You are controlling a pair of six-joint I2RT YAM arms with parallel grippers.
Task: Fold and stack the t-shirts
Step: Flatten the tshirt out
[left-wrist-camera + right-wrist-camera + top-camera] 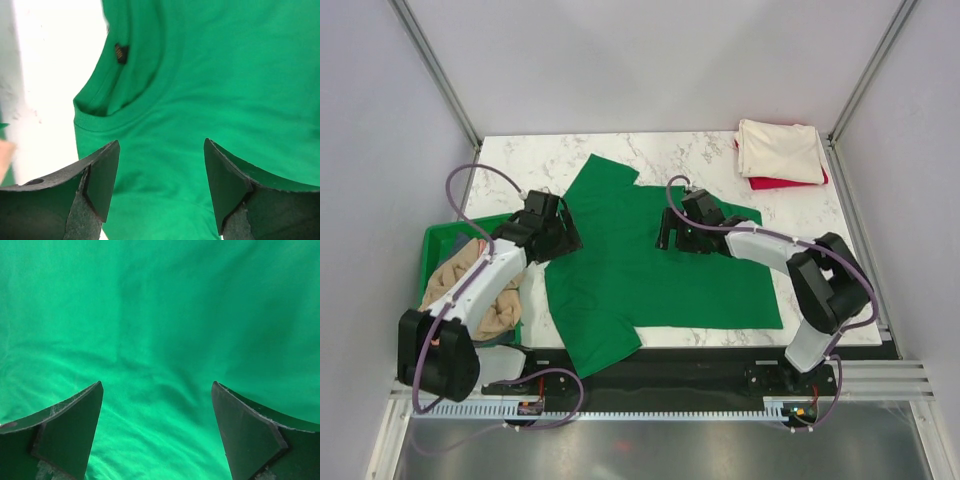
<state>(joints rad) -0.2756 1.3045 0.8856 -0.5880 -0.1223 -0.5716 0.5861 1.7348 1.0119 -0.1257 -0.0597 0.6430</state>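
The left hand [560,236] stood open, its two fingers spread apart and grasping nothing. In the left wrist view it [161,150] was over the neck part of the green t-shirt [225,75], with the collar [125,112] lying right in front of the fingertips and a small dark label [120,53] visible inside the neck opening. Whether the fingers touched the cloth could not be told.

The right hand [666,236] was also released, its fingers wide apart and empty. In the right wrist view it [157,387] was over the body of the same shirt [160,300], which filled the whole picture with soft wrinkles.

From above, the green t-shirt [640,260] lay spread flat on the marble worktop [700,155], between the two arms. Its collar pointed to the left arm, one sleeve to the far side and the other sleeve to the near edge.

At the far right corner of the worktop the cream-white t-shirt [780,150] lay folded on top of the red t-shirt [785,183], of which only a narrow border showed.

At the left side stood a green bin [440,237], and the tan t-shirt [455,275] lay crumpled inside it, partly hidden under the left arm.
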